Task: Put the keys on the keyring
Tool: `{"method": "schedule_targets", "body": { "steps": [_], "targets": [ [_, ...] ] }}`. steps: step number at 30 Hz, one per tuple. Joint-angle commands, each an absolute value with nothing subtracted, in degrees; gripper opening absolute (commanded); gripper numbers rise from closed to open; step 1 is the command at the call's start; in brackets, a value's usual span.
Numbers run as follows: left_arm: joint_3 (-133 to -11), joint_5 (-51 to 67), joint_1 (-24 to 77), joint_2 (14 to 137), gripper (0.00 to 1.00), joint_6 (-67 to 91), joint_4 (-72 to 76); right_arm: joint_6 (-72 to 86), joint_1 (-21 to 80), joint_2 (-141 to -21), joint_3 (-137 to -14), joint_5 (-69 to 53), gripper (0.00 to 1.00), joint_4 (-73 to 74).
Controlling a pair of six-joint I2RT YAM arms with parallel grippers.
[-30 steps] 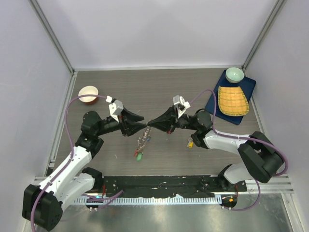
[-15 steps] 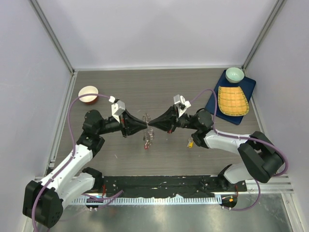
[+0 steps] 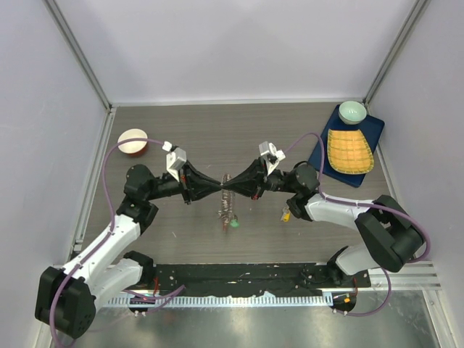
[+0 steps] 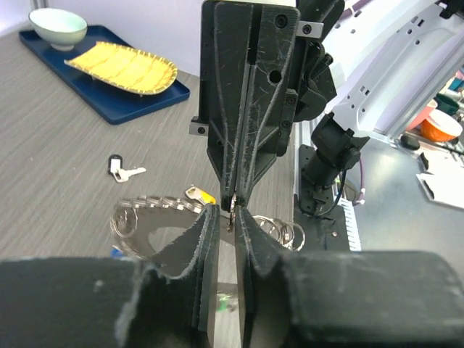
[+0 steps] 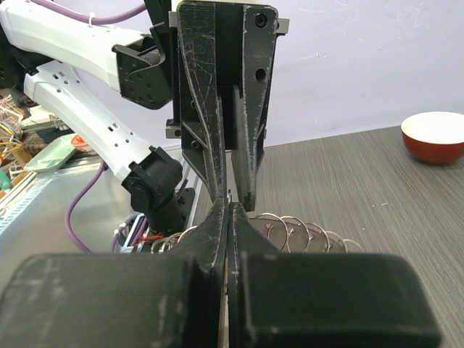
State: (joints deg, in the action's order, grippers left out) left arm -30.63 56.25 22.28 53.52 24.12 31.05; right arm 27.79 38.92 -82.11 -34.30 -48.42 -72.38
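Note:
The keyring [image 3: 227, 206] hangs under the spot where my two grippers meet tip to tip above the table's middle. Its small rings show in the left wrist view [image 4: 141, 210] and the right wrist view [image 5: 304, 232]. A green tag [image 3: 233, 223] dangles at its bottom. My right gripper [image 3: 229, 184] [image 5: 229, 206] is shut on the ring's thin edge. My left gripper [image 3: 217, 185] [image 4: 230, 210] faces it with its jaws a narrow gap apart around that metal edge. A loose key with a yellow tag [image 3: 286, 214] [image 4: 197, 194] and one with a black tag [image 4: 119, 170] lie on the table.
A red-and-white bowl [image 3: 133, 141] stands at the back left. A blue tray [image 3: 321, 156] at the back right holds a yellow plate [image 3: 349, 150] and a pale green bowl [image 3: 352, 111]. A black rail [image 3: 239, 279] runs along the near edge.
The hanging keyring has shifted a little to the right and now hangs straight below the tips. Both grippers stay tip to tip, and the left arm has moved slightly.

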Motion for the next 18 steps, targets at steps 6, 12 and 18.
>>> {"method": "schedule_targets", "body": {
  "steps": [6, 12, 18],
  "targets": [
    [-31.8, 56.2, 22.6, 53.6, 0.27, 24.7, 31.2, 28.6, 39.1, -81.6, -37.2, -48.5, 0.01, -87.4],
    [-32.9, 56.7, 22.6, 54.6, 0.25, 23.6, 27.6, 28.7, 39.0, -81.5, -37.3, -48.4, 0.01, -87.5],
    [-33.4, 57.9, 22.7, 55.2, 0.18, 23.6, 26.0, 28.5, 39.1, -81.6, -37.2, -48.3, 0.01, -87.6]
  ]
}}
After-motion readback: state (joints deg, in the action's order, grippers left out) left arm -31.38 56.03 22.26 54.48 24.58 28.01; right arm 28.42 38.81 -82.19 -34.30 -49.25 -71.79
